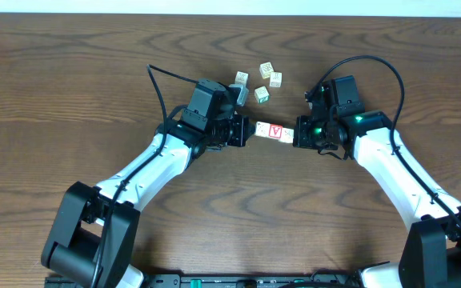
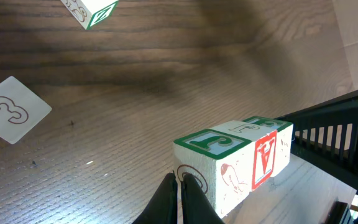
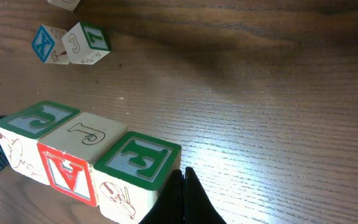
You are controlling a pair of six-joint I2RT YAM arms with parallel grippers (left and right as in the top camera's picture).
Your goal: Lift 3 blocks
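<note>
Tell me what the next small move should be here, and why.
Probably lift the left gripper and right gripper together, slowly, holding the inward press. Both are shut and pinch the row of three blocks end to end; uneven motion could drop the middle one.

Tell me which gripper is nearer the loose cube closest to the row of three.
Left. The left gripper, at one end of the row, sits almost below the loose cube in the overhead view; the right gripper, at the other end, is farther to its right.
</note>
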